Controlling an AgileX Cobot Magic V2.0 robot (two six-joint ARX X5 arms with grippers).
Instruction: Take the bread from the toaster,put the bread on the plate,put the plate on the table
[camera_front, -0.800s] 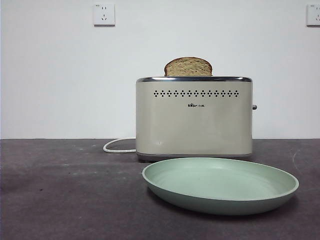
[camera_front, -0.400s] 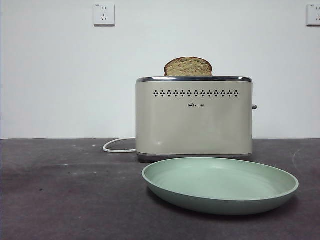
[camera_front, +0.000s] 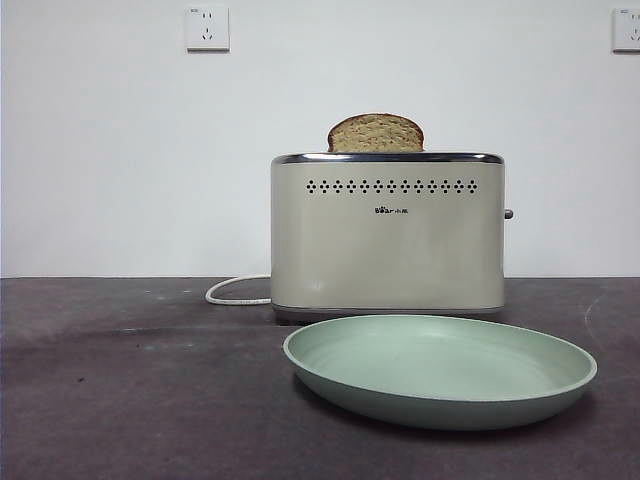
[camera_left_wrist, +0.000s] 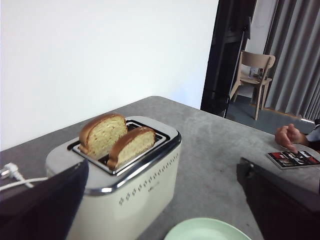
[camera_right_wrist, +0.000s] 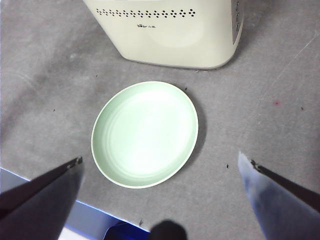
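You see the bread (camera_front: 376, 133) upright in the toaster (camera_front: 388, 240), the plate (camera_front: 440, 372) at its 6 o'clock; left gripper (camera_left_wrist: 160, 200) and right gripper (camera_right_wrist: 160, 185) both hover with jaws wide.

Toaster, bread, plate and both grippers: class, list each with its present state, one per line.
toaster: upright, holding two slices.
bread: standing in a toaster slot, untouched.
second slice: standing in the other slot.
plate: empty, on the table.
left gripper: open, empty.
right gripper: open, empty.
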